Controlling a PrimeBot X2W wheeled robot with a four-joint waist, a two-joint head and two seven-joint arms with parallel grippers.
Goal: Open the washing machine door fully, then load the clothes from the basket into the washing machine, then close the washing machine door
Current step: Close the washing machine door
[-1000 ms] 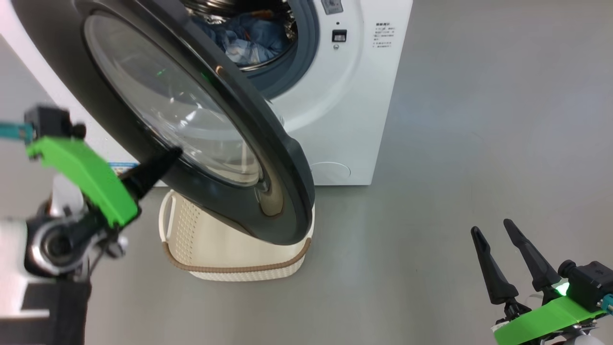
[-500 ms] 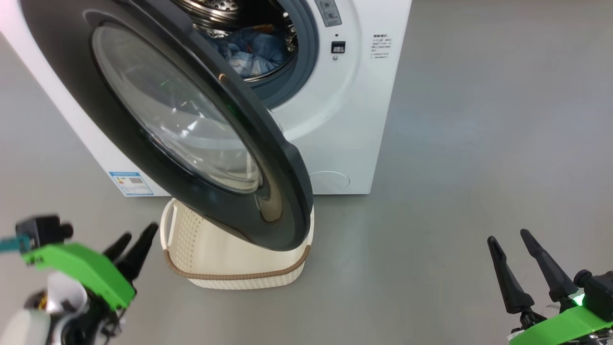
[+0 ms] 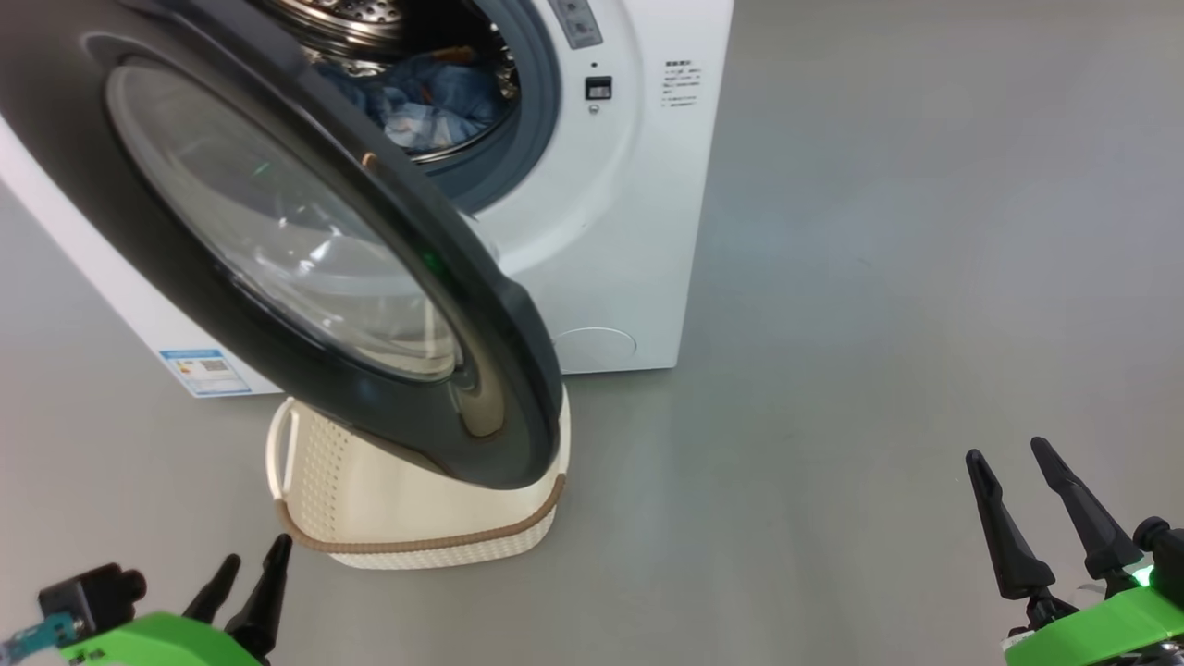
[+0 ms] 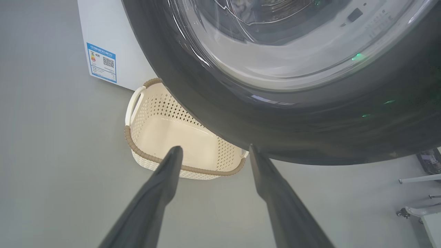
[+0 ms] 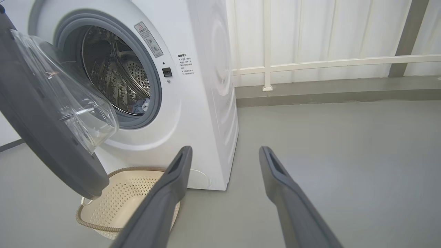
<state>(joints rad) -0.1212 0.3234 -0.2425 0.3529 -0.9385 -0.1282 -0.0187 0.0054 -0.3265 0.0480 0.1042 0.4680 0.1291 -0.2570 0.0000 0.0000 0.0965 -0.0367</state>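
Observation:
The white washing machine (image 3: 610, 231) stands at the top of the head view with its steel drum exposed. Light-blue clothes (image 3: 425, 92) lie inside the drum, and the right wrist view catches them as a small patch of clothes (image 5: 139, 105). The glossy black door (image 3: 499, 370) hangs partly swung out, its lower edge over the cream basket (image 3: 416, 544). The basket (image 4: 144, 156) looks empty inside. My left gripper (image 3: 256, 548) is open, low at the left, just short of the basket and apart from the door (image 4: 310, 131). My right gripper (image 3: 1005, 449) is open over bare floor at the lower right.
Grey floor (image 3: 879, 277) stretches to the right of the machine. A blue label (image 3: 203, 370) sits low on the machine's front. In the right wrist view a white panelled wall with a rail (image 5: 327, 63) runs behind. A wheeled stand (image 4: 417, 210) stands at the left wrist view's right edge.
My left gripper has dropped from the door's lower rim to the bottom left, away from the door. The head camera has shifted, sliding the whole scene leftward.

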